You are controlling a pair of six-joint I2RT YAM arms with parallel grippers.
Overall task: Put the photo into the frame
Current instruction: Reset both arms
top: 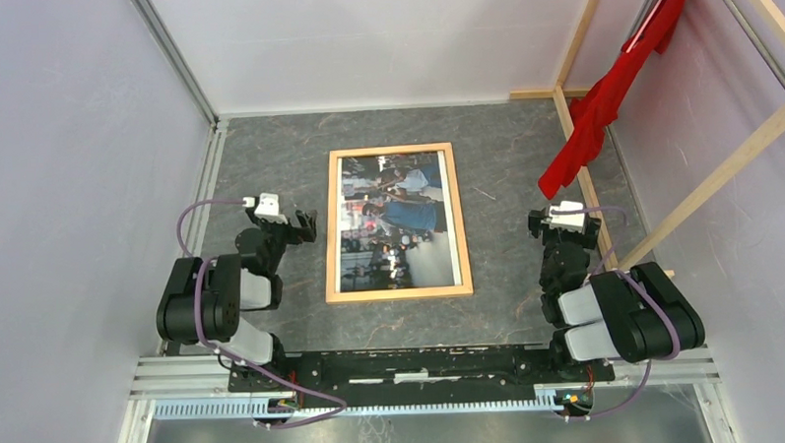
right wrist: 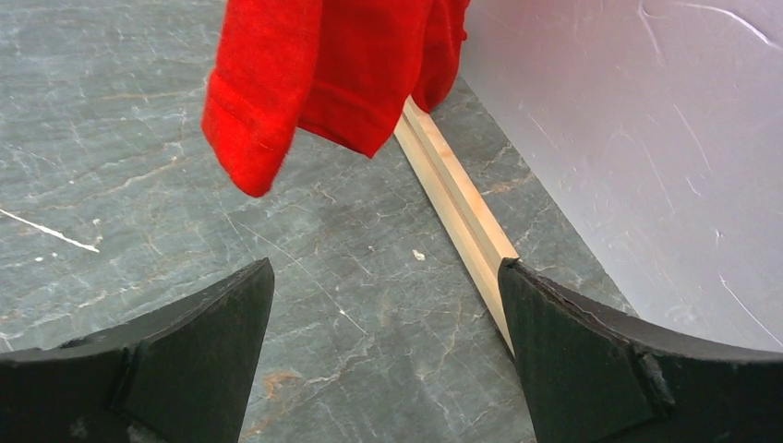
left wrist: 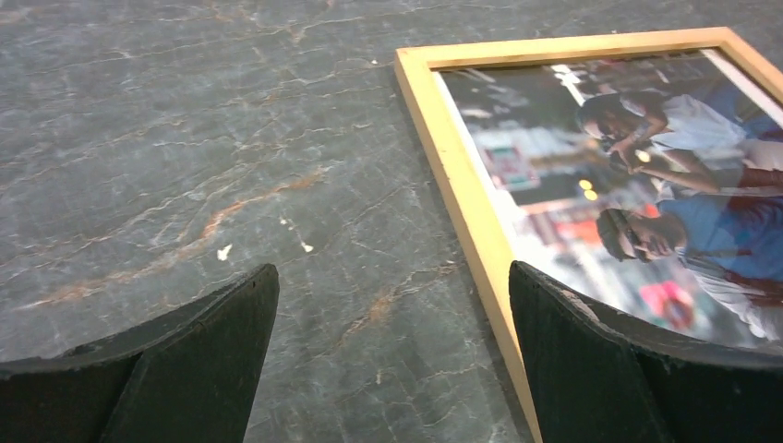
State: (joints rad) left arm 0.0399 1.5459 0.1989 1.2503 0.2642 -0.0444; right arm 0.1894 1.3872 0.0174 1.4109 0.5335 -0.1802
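The frame (top: 399, 293) of thin light wood lies flat in the middle of the dark stone table. The photo (top: 398, 221), a busy dark street scene with people, lies picture side up inside its border. In the left wrist view the frame's left rail (left wrist: 462, 203) runs just inside my right finger, and the photo (left wrist: 646, 185) fills the space beyond it. My left gripper (top: 305, 225) hovers open just left of the frame, with only table between its fingers (left wrist: 392, 277). My right gripper (top: 564, 223) stands open right of the frame, holding nothing (right wrist: 386, 272).
A red cloth (top: 611, 96) hangs from a wooden rack at the back right, its lower end (right wrist: 323, 74) dangling ahead of my right gripper. The rack's floor beam (right wrist: 457, 203) runs along the right wall. A slanted beam (top: 722, 171) crosses above the right arm.
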